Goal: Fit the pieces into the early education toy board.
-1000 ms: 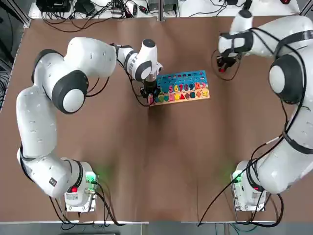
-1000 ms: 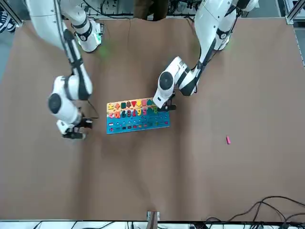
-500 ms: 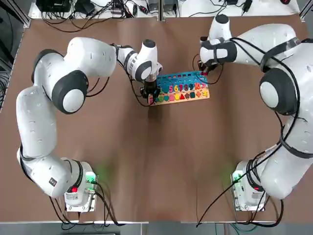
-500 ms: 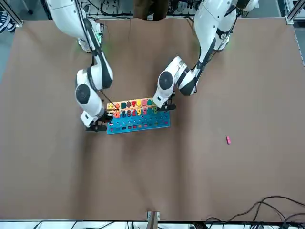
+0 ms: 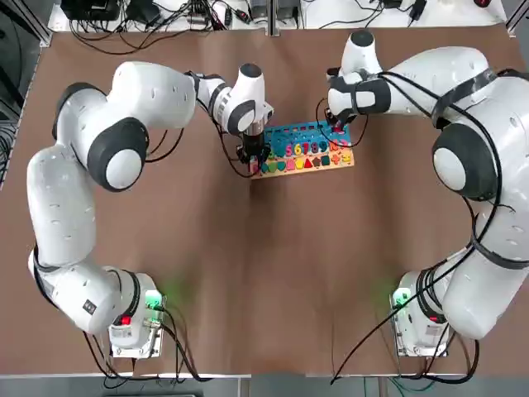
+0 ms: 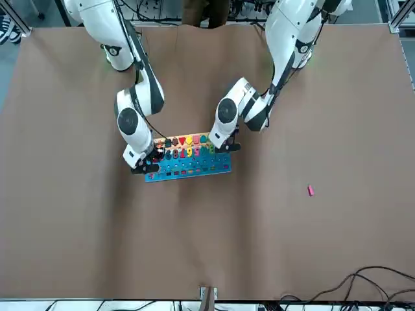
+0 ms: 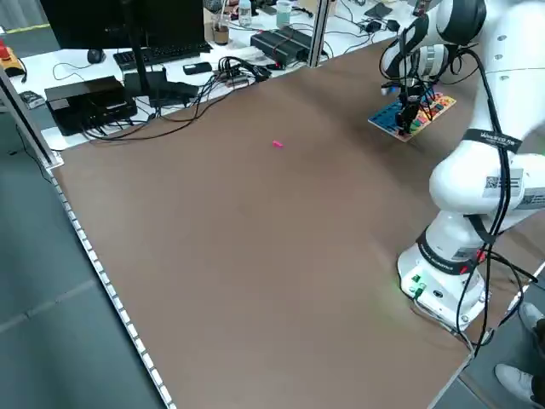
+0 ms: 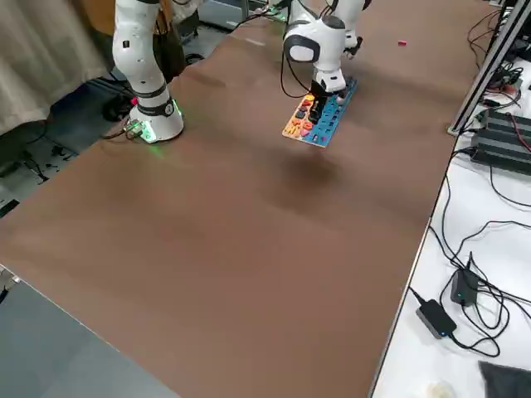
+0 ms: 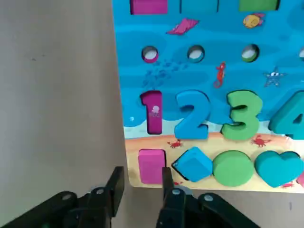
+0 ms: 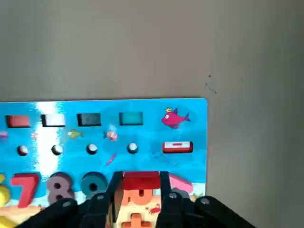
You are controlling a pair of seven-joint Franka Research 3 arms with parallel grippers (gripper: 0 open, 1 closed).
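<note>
**A:** Where is the early education toy board [image 5: 308,149] seen?

**B:** It is shown lying flat on the brown bench [image 5: 264,273], toward the far middle in the top view, with its blue part away from the robot and its tan strip toward it. Rows of coloured numerals and shapes are seated in it.

**A:** And the loose pieces?

**B:** A red piece [image 10: 141,181] is pinched between the pressed-in fingers of the right end effector [image 10: 140,192], which is held above the board's right end, over the numeral row near a painted pink fish. A pink piece [image 6: 310,190] is seen alone on the bench, well apart from the board, beyond it on the robot's left side. No other loose pieces can be made out.

**A:** What is shown of the left arm?

**B:** The left end effector [image 9: 140,183] is pointed down at the board's left near corner. Its fingers are partly spread, straddling the board's edge beside a pink rectangle block [image 9: 151,166] in the tan strip. Whether the edge is touched cannot be told; nothing is seen gripped between the fingers.

**A:** What surrounds the bench?

**B:** Cables [image 5: 165,16] and black equipment are seen along the far edge. In the left side view, a monitor [image 7: 128,34] and a keyboard are shown on a white surface beyond the bench.
</note>
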